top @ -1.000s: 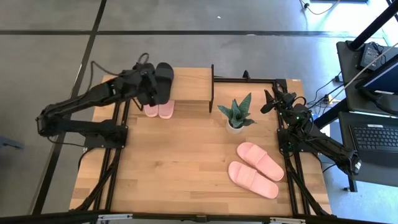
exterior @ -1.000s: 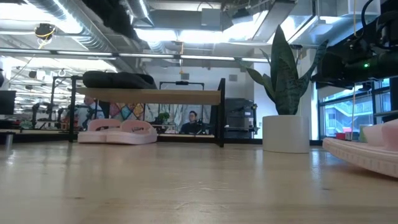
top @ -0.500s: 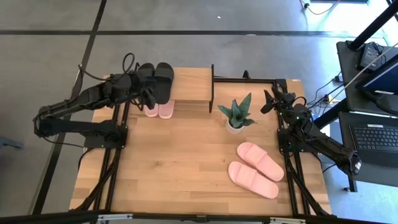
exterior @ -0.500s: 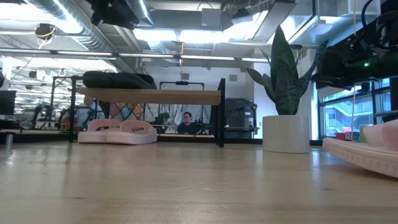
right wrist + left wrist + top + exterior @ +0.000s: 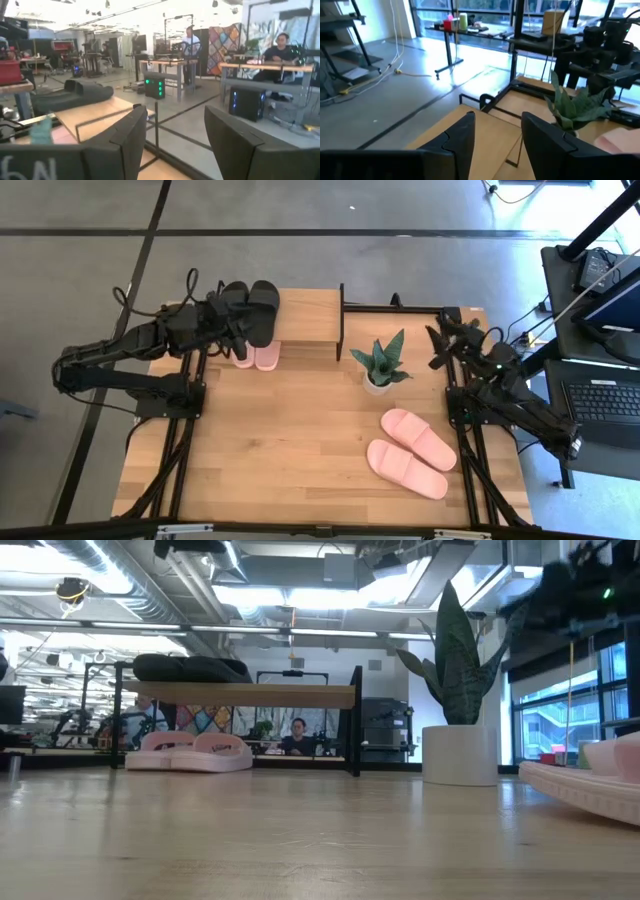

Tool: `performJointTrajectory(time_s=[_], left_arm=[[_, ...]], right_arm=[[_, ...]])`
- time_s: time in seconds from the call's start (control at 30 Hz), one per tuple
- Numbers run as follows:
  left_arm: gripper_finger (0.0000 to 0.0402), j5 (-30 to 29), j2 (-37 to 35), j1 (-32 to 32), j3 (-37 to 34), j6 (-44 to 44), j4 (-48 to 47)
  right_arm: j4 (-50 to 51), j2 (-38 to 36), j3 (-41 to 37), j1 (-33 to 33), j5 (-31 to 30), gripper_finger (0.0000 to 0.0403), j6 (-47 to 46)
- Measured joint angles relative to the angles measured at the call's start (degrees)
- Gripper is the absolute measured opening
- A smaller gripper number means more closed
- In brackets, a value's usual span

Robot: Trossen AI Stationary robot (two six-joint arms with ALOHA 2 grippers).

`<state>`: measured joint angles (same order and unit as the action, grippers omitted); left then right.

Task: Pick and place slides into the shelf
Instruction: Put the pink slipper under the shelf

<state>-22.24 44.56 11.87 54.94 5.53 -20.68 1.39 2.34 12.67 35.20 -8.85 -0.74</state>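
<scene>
Shelf (image 5: 305,308) partly hiding pink slides (image 5: 256,357), left pincer (image 5: 496,137) apart, right pincer (image 5: 172,135) apart.

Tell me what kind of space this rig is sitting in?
Likely an open-plan robotics lab or workshop, not a home. The low view shows exposed ceiling ducts; the right wrist view shows a person seated at a desk and another standing at a workbench; the high view shows a laptop beside the table.

Pretty standard open workshop: grey concrete floor (image 5: 300,205) with dark seams, exposed ducts and strip lights on the ceiling (image 5: 300,580). Big windows (image 5: 485,15) on one side, plus a desk with a laptop (image 5: 605,395) off to the right, and people sitting at benches (image 5: 270,67) far back.
</scene>
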Motion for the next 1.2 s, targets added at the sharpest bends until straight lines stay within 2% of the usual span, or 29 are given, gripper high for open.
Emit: performJointTrajectory(time_s=[0.17, 0.3, 0.53, 0.73, 0.83, 0.97, 1.1, 1.2], left_arm=[[0.0151, -0.02, -3.71, -0.83, -5.62, -1.59, 4.49], [0.0151, -0.04, -8.23, -0.84, -12.49, -1.65, 11.23], [0.0151, 0.14, -16.34, -0.84, -18.92, 0.27, 12.01], [0.0151, 0.7, -20.83, -0.82, -20.85, 0.29, 11.78], [0.0151, 0.7, -21.82, -0.8, -20.85, 0.27, 10.13], [0.0151, 0.72, -22.23, -0.8, -20.88, 0.27, 8.78], [0.0151, 0.71, -22.23, -0.8, -20.88, 0.27, 6.37], [0.0151, 0.7, -22.21, -0.8, -20.88, 0.27, 3.31]], right_arm=[[8.38, 4.19, 10.39, -2.42, -0.01, 0.02, 3.54], [10.1, 10.65, 17.24, -4.88, 0.5, 0.02, 6.06], [10.39, 27.33, 30.47, -11.46, 2.97, 0.02, 10.56], [13.6, 44.19, 45.86, -22.05, 2.94, 0.02, 15.84], [19.11, 52.77, 54.14, -28.11, 1.84, 0.02, 18.12], [31.65, 63.13, 64.35, -36.16, -3.1, 0.02, 19.29], [44.06, 72.96, 72.04, -43.89, -7.77, 0.02, 15.26], [50.62, 79.63, 76.88, -49.15, -8.94, 0.02, 11.32]])
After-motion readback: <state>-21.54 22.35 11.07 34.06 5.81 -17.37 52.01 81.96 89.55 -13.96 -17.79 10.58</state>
